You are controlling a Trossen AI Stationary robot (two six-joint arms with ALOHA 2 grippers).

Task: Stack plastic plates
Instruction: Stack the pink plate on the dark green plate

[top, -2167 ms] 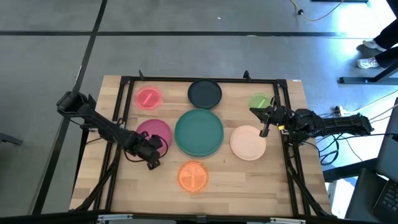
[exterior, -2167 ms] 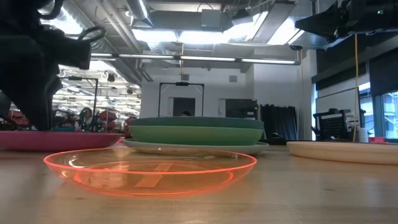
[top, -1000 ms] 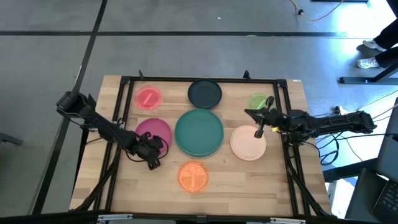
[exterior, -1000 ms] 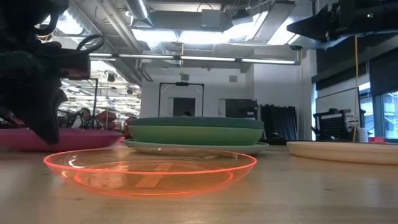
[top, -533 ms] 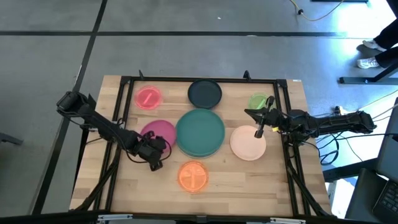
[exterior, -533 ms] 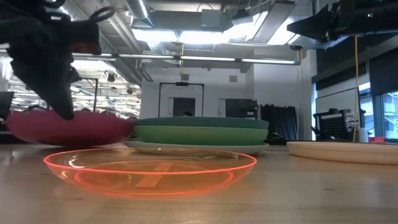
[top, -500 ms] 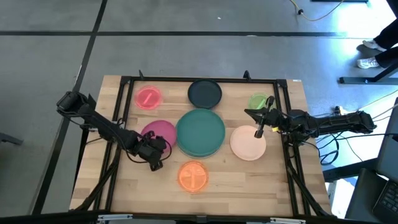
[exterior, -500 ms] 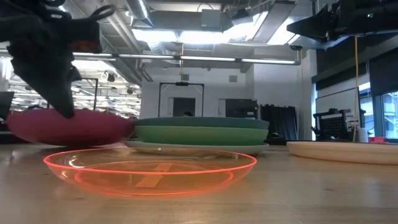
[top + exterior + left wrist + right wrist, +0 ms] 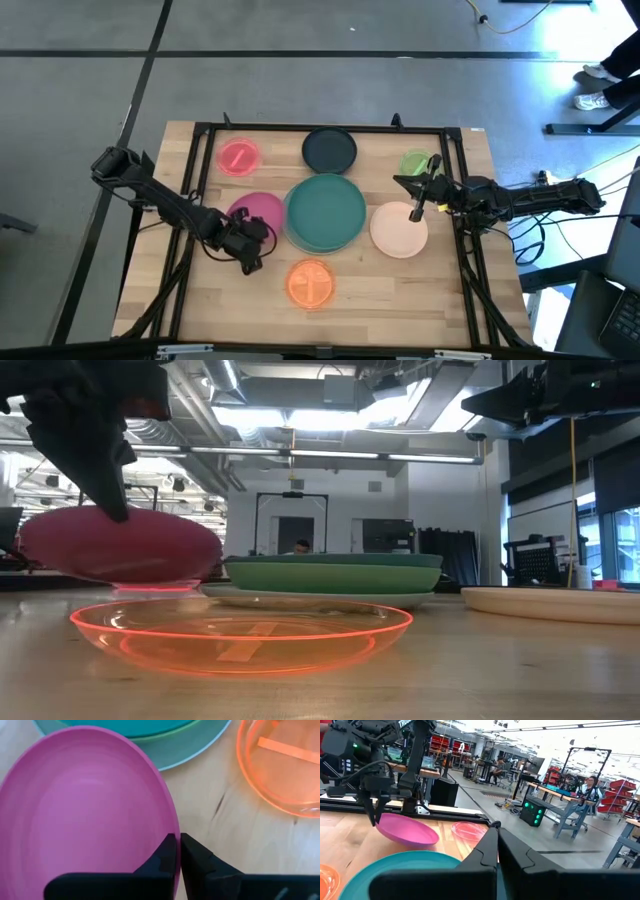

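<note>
While the left gripper (image 9: 247,243) pinches the rim of the round magenta plastic plate (image 9: 256,211), its two fingers (image 9: 165,857) are closed to a narrow slit with the plate edge between them. The magenta plate extends away from this gripper toward the central stack and is clear of the wooden table (image 9: 390,290), tilted, as the low view and the right wrist view show. Its far edge lies just beside the large teal plastic plate (image 9: 325,208), which tops a stack of a light green plate (image 9: 330,577) and a pale blue plate (image 9: 197,750) beneath it. Whether the magenta plate touches that stack cannot be told.

The translucent orange plastic plate (image 9: 311,283) lies flat on the table near the left gripper, on the side toward the table's front edge, apart from the magenta plate. Well beyond the held plate, at the far edge of the table, sit the small translucent pink plastic plate (image 9: 238,157) and the dark navy plastic plate (image 9: 329,149).

The right gripper (image 9: 419,209) hangs high up, just beyond the far rim of the round peach plastic plate (image 9: 398,232), holding nothing. Its fingers (image 9: 487,851) stand almost together. The small translucent green plastic plate (image 9: 416,163) lies just behind this gripper, toward the far edge, partly covered by the arm. The teal stack lies near it on the side toward the left arm.
</note>
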